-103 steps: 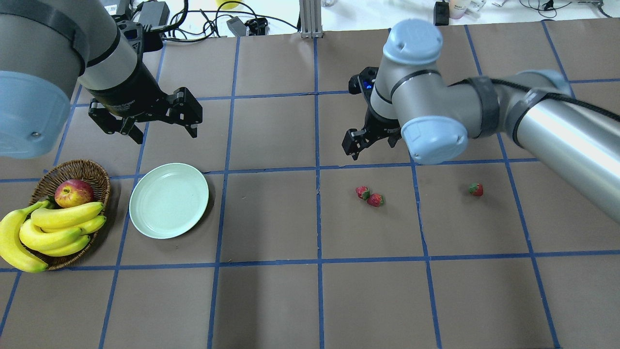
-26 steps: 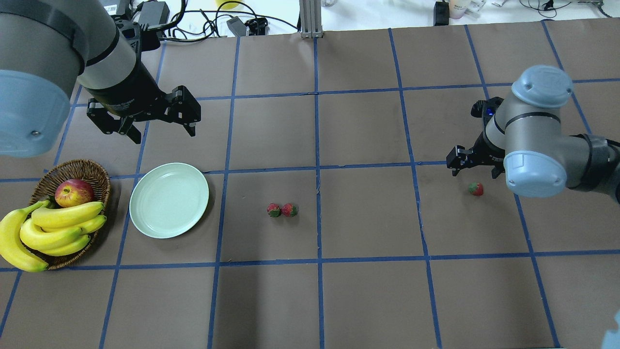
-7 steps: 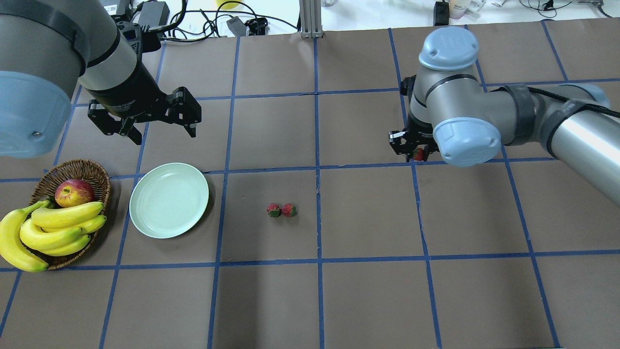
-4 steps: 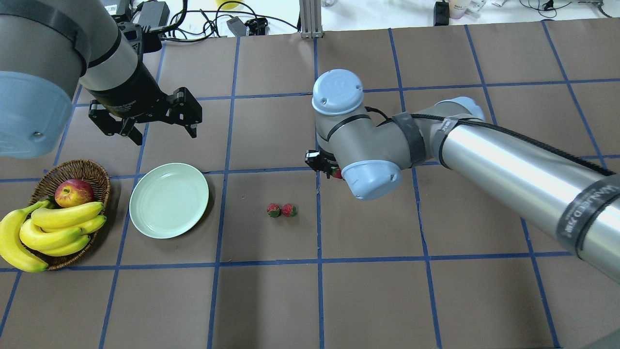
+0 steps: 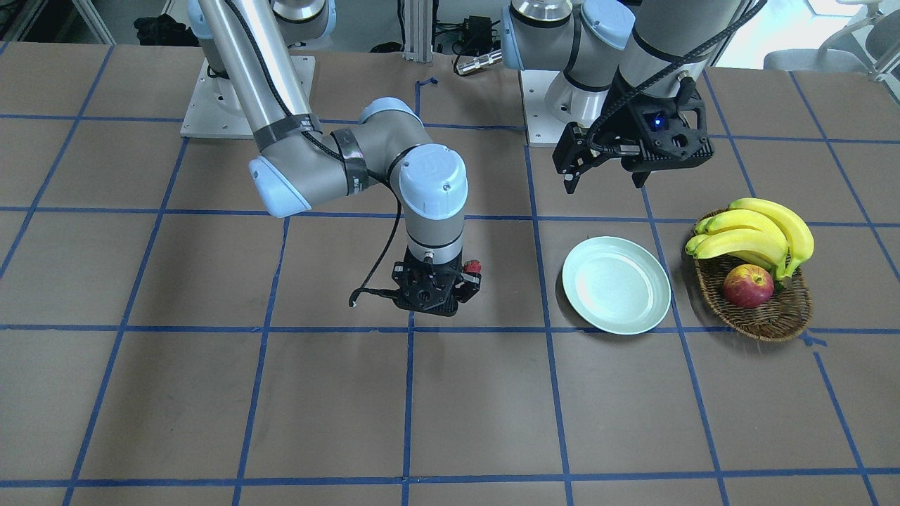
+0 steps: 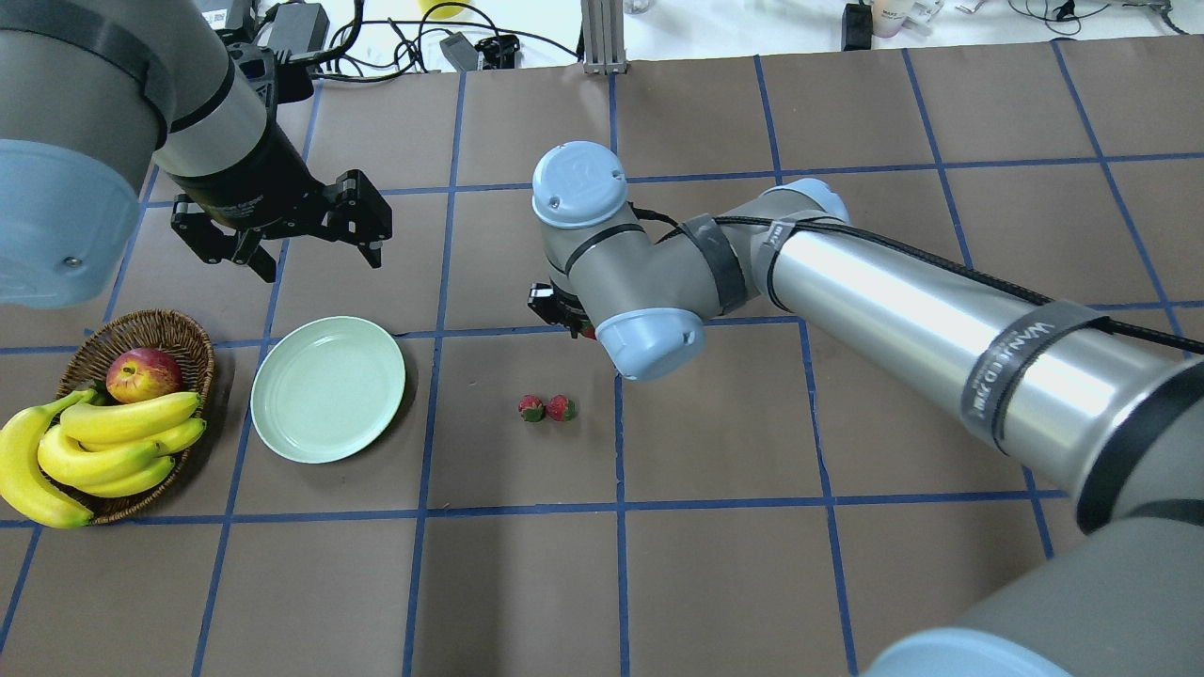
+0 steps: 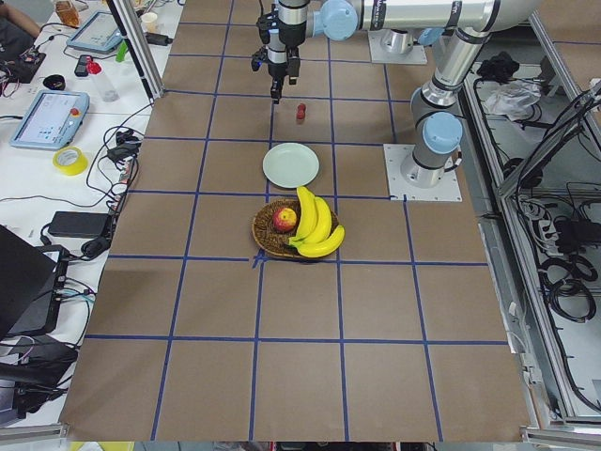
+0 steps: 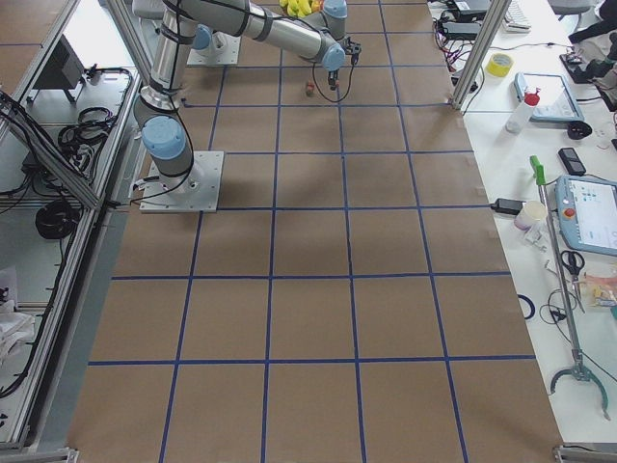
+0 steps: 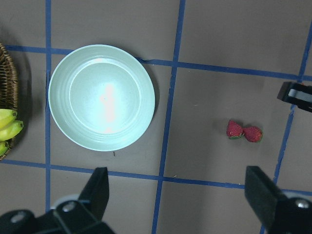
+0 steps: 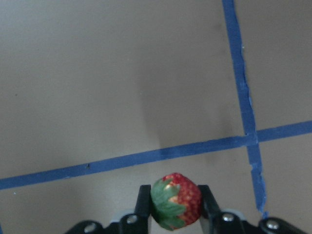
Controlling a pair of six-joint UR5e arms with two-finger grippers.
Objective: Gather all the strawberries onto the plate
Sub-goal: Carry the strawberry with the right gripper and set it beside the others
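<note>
the right gripper (image 10: 174, 204) is clamped on one strawberry (image 10: 178, 196): its two fingers (image 10: 143, 202) are drawn in until they press the fruit's sides, with the green cap turned toward the wrist camera. the berry hangs clear of the brown bench (image 6: 715, 564), above a crossing of blue tape lines. in the overhead view this gripper is mostly hidden under the arm's wrist joint, near the middle of the bench.

the other two strawberries (image 6: 546, 408) lie on the bench touching each other (side by side, one left and one right), just nearer the robot than the right gripper and to the right of the plate (image 6: 273, 428), with a blue tape line between them and it. the plate sits flat, just right of the wicker basket (image 6: 183, 329), which holds an apple (image 6: 143, 373) and a bunch of bananas (image 6: 122, 432).

the left gripper (image 6: 320, 256) hangs spread wide above the bench on the far side of the plate, gripping nothing and touching nothing; its wrist camera looks down on the plate and the pair of berries.
</note>
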